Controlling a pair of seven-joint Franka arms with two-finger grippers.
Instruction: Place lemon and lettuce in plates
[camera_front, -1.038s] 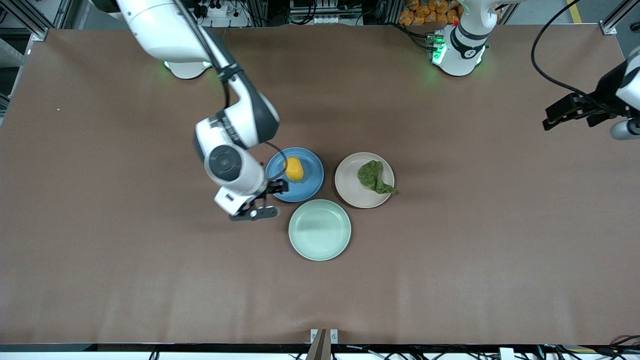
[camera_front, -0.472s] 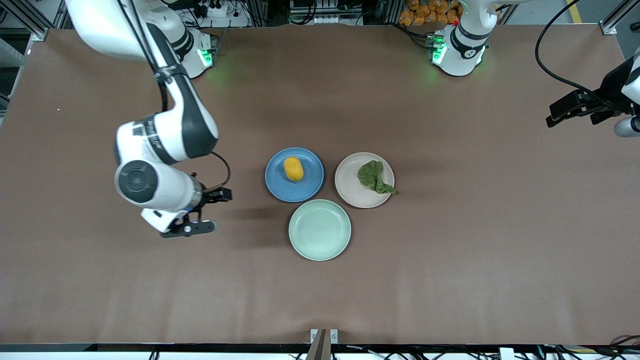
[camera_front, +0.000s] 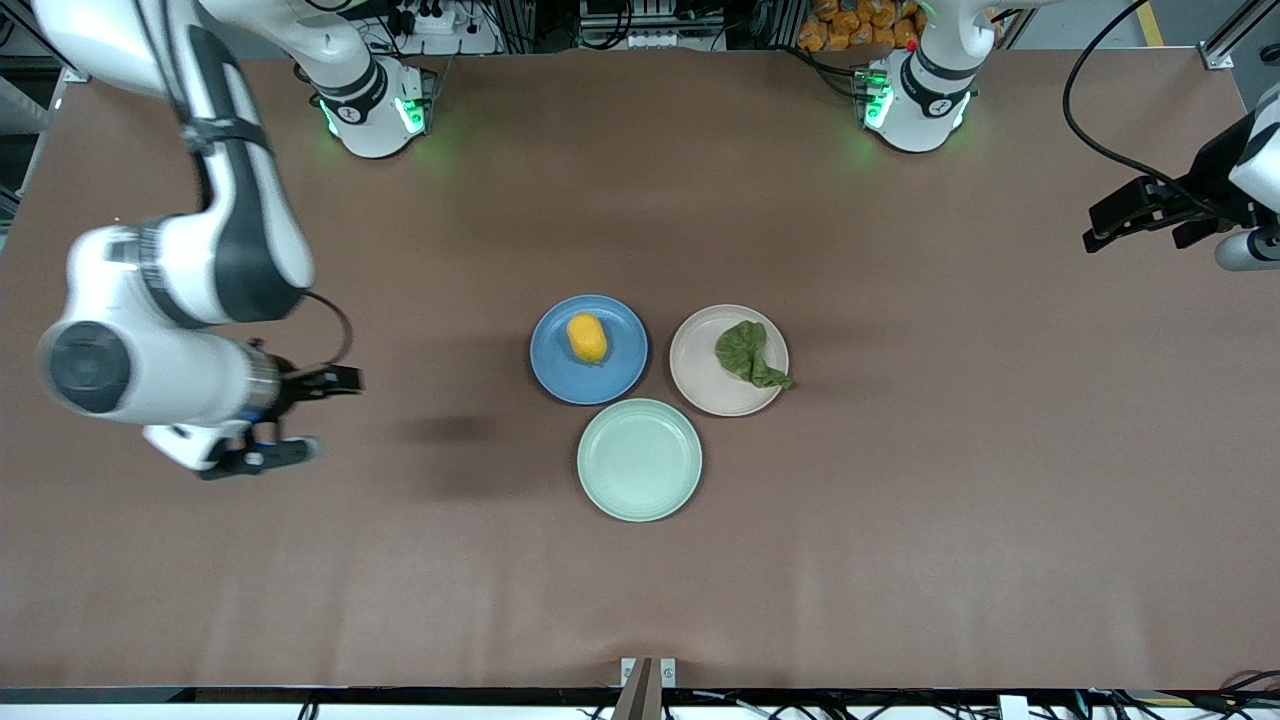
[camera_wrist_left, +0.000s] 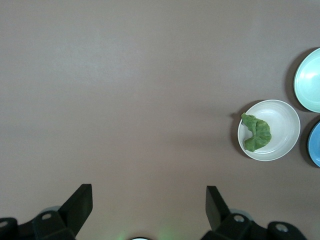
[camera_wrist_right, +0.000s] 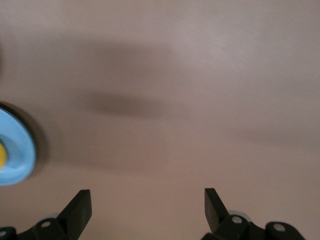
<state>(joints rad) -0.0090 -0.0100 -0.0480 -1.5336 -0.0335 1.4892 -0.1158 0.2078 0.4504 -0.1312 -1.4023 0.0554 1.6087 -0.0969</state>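
The right end effector (camera_front: 300, 415), fingers spread and empty, has pulled away from the round blue plate (camera_front: 620, 375) toward its own end of the brown desk (camera_front: 900, 560), leaving the small yellow-orange lemon (camera_front: 587, 338) there. The wrinkly green lettuce leaf (camera_front: 748, 354) lies on the beige plate (camera_front: 705, 385), so the task looks done. The left end effector (camera_front: 1140, 212) waits released over the desk's left-arm end.

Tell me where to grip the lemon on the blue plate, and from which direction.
Grip the lemon across its narrower middle, coming straight down from above. It lies on its side in the blue plate, long axis running toward the front camera, so fingers probably best close across that axis, clear of the rim.
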